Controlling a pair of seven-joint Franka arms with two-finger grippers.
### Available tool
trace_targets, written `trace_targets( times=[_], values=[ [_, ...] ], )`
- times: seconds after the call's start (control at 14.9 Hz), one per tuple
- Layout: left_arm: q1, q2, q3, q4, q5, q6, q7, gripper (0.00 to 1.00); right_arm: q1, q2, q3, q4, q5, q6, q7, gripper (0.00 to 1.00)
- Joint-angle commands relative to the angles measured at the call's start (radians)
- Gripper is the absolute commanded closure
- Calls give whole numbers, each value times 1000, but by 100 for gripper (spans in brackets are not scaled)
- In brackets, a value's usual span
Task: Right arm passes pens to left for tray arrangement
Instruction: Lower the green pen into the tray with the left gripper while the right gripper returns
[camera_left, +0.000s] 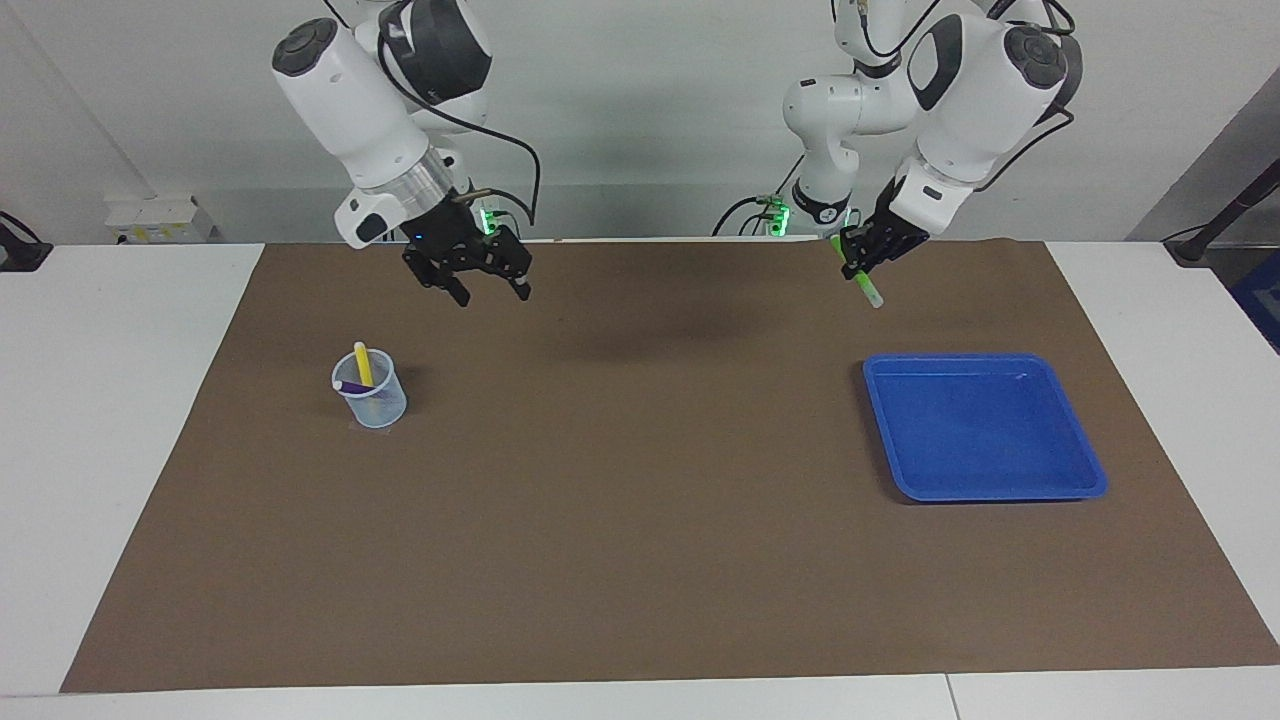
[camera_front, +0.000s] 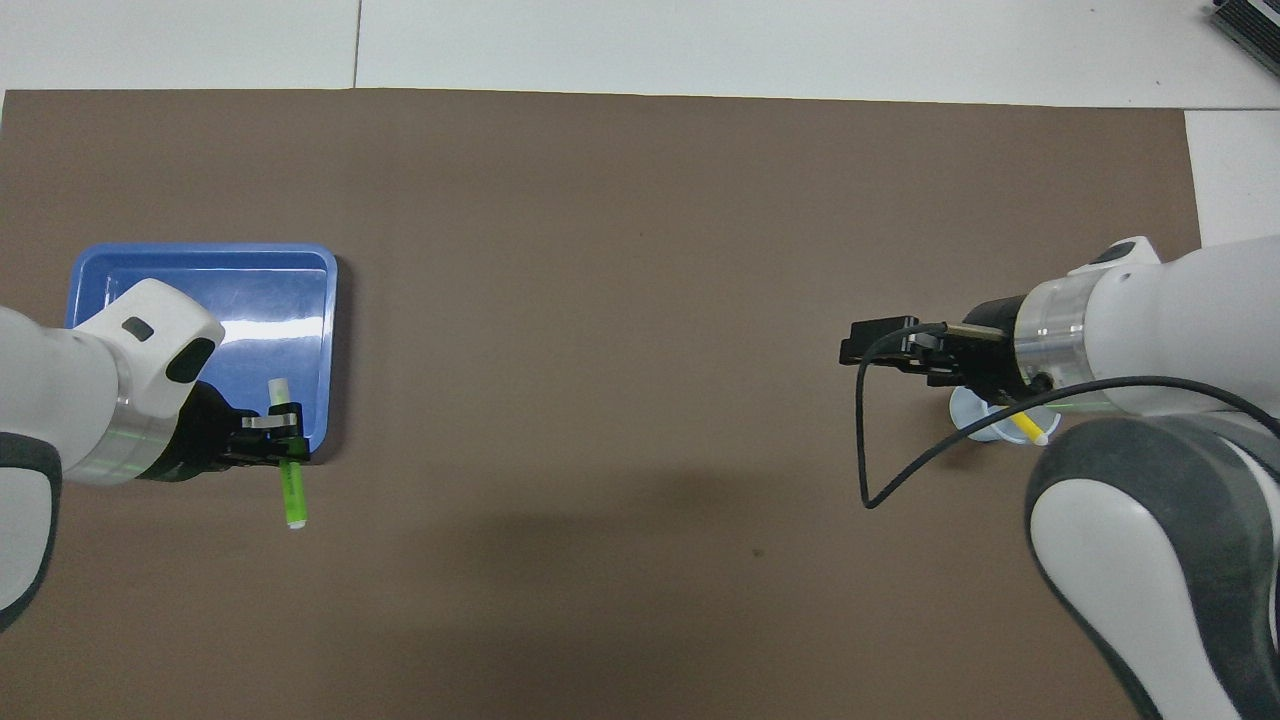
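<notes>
A: Facing view first. Where is the left end effector (camera_left: 862, 262)?

B: Raised over the brown mat (camera_left: 640, 520) at the left arm's end of the tabletop (camera_left: 130, 420), over the strip between the blue tray (camera_left: 1090, 470) and the mat's edge nearest the robots. Its fingers are clamped on the green pen (camera_left: 866, 285), which hangs tilted with a pale end lowest.

A: And from overhead?

B: The same grip: the left end effector (camera_front: 280, 450) sits over the tray's (camera_front: 200, 262) corner nearest the robots, with the green pen (camera_front: 290, 490) sticking out of it on both sides.

A: The right end effector (camera_left: 487, 283)?

B: Spread wide and holding nothing, up in the air over the mat near the translucent cup (camera_left: 372, 400) (overhead it covers part of the cup).

A: The other pens?

B: The yellow pen (camera_left: 363, 364) and the purple pen (camera_left: 352, 385) stand in that cup, toward the right arm's end of the mat. The tray lies flat on the mat, with no pen in it.
</notes>
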Motion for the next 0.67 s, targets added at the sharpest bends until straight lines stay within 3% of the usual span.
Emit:
trace_targets(
  times=[0.0, 0.27, 0.6],
  values=[
    [35, -1, 2, 11, 80, -27, 148, 100, -82, -24, 14, -29, -70, -25, -142, 0],
    [92, 45, 2, 9, 143, 11, 265, 100, -149, -6, 14, -70, -211, 1, -386, 0],
    [121, 148, 2, 8, 159, 124, 269, 100, -240, 83, 14, -84, -213, 65, -416, 2]
  ],
)
